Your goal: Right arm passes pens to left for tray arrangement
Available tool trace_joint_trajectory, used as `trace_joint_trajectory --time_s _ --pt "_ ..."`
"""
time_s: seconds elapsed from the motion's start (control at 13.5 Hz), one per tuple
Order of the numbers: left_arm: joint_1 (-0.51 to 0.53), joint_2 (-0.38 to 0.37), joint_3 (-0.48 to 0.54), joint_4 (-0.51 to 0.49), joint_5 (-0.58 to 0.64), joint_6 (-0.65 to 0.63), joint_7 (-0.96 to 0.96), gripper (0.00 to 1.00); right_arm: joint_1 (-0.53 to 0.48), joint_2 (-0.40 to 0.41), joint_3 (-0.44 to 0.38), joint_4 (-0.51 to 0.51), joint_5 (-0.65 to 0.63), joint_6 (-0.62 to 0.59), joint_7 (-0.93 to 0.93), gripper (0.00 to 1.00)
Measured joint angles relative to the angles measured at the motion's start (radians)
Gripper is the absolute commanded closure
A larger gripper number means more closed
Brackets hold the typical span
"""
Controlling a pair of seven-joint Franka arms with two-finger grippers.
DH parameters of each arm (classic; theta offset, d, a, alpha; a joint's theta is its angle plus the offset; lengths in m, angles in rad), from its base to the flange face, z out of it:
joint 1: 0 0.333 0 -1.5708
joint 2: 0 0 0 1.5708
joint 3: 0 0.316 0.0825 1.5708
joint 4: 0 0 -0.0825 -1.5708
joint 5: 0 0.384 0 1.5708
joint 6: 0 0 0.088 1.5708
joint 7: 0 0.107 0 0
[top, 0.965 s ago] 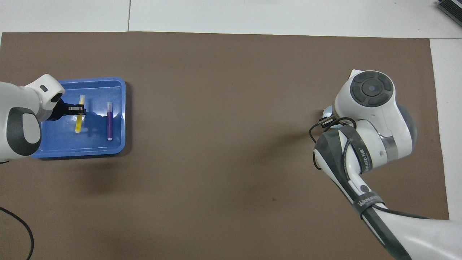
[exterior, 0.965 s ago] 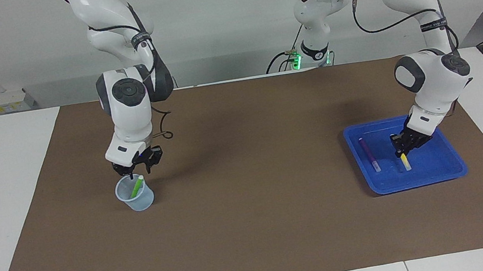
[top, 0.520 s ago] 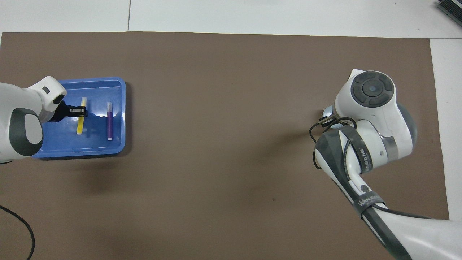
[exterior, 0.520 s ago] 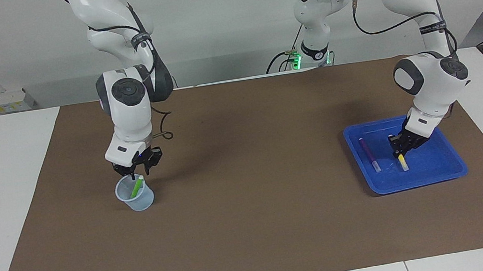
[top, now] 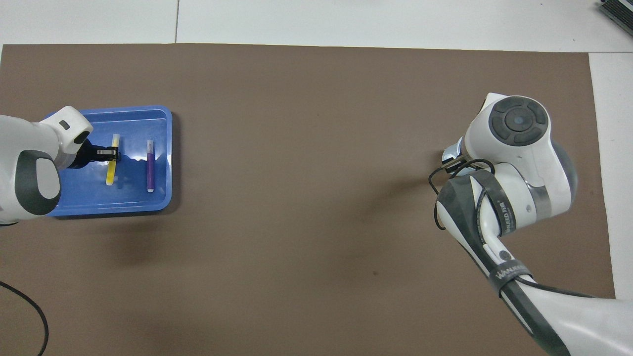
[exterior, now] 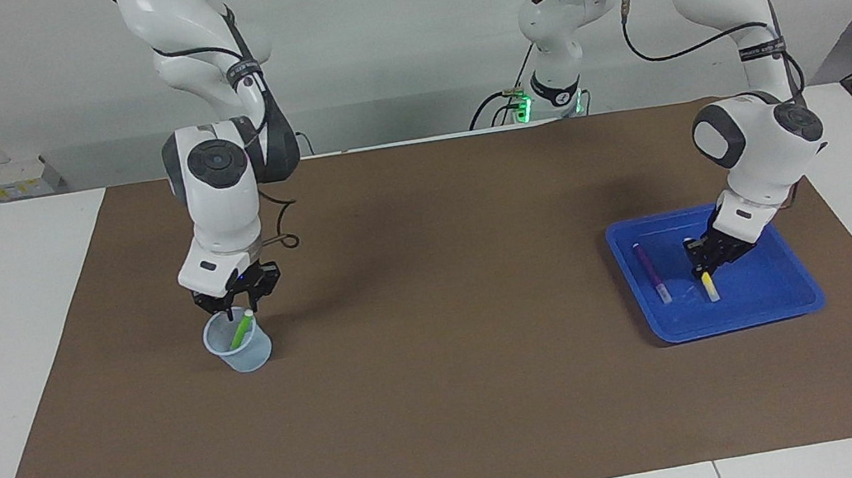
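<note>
I see the bench (exterior: 8,348) covered by a wide brown mat (exterior: 453,369), with both arms reaching down onto it. The right arm (exterior: 214,185) stands at its own end of the mat, and its right tool (exterior: 237,301) hangs just over the rim of a small translucent cup (exterior: 240,350); from my seat I cannot tell how far its fingers are spread, and nothing is visibly gripped. In the overhead view that arm's body hides the cup and tool only partly.

The left arm (exterior: 753,135) bends down into the blue tray (exterior: 785,301) at the left arm's end of the mat. Its left tool (exterior: 704,268) is clamped tight on the yellow pen (exterior: 709,286), low against the tray floor, the pen's pale end pointing away from the robots.

The purple pen (exterior: 652,272) lies flat in the tray beside the yellow one, roughly parallel, apart from it. The green pen (exterior: 242,328) leans inside the cup, its whitish tip poking above the rim right under the right tool.
</note>
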Motion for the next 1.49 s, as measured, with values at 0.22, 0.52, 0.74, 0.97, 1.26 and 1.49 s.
trace_joint_trajectory --time_s 0.22,0.52,0.74,0.97,1.26,1.49 --pt "0.000 0.002 0.000 -0.004 0.000 0.001 0.000 1.00 0.000 0.003 0.000 -0.004 0.000 0.017 0.000 0.60" --pt "0.000 0.005 0.000 -0.004 0.000 0.012 0.000 1.00 0.000 0.003 0.000 -0.005 0.000 0.019 0.000 0.63" --pt "0.000 0.007 0.000 -0.004 0.000 0.019 0.000 0.00 0.000 0.003 0.001 -0.005 0.000 0.020 0.000 0.68" --pt "0.000 0.009 0.000 -0.004 0.000 0.019 0.000 0.00 0.000 0.003 0.001 -0.006 0.000 0.020 0.000 0.81" --pt "0.000 0.010 0.000 -0.004 0.000 0.020 0.001 0.00 -0.001 0.000 0.001 -0.003 -0.005 0.021 0.000 0.85" --pt "0.000 0.010 0.000 -0.004 0.000 0.020 0.003 0.00 -0.001 0.000 0.001 -0.002 -0.005 0.021 0.000 0.93"
